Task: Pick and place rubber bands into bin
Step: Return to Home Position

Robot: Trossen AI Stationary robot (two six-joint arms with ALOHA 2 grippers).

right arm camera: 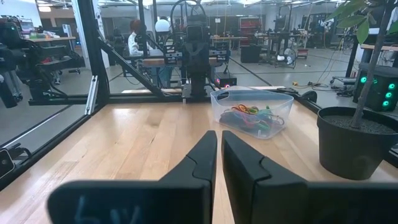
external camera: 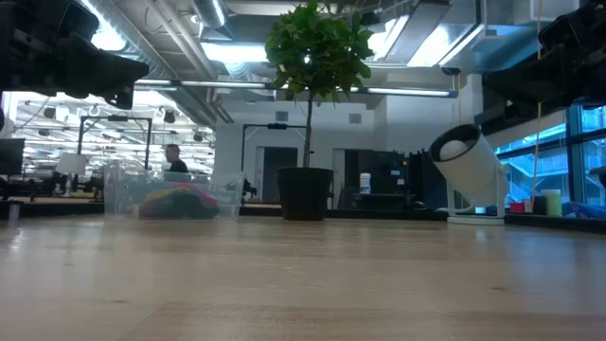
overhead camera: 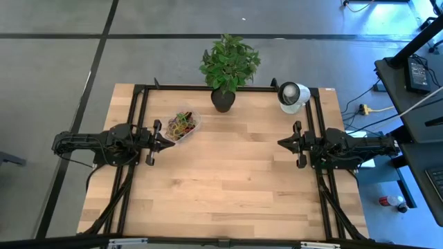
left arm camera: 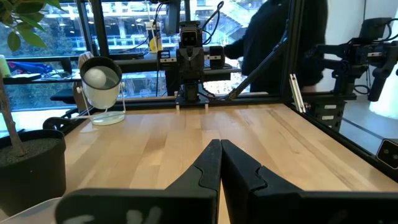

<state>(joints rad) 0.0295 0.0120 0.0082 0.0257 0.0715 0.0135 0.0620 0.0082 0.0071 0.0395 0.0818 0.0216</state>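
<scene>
The bin point(overhead camera: 184, 124), a small clear plastic bowl, stands on its base on the wooden table's far left part. The rubber bands point(overhead camera: 181, 125) lie heaped inside it, a tangle of red, green, yellow and purple loops point(right arm camera: 252, 116). My left gripper point(overhead camera: 171, 142) hangs level above the table just beside the bin's near-left rim, shut and holding nothing point(left arm camera: 220, 149). My right gripper point(overhead camera: 280, 143) hangs level at the table's right side, pointing toward the bin. Its fingers are shut with nothing between them point(right arm camera: 219, 140).
A black plant pot point(overhead camera: 223, 100) with a leafy plant stands at the far edge, right of the bin. A white round camera-like object point(overhead camera: 292, 95) sits at the far right. Black frame rails point(overhead camera: 138, 111) run along the table's left, right and far sides. A person point(external camera: 174, 159) sits beyond the table.
</scene>
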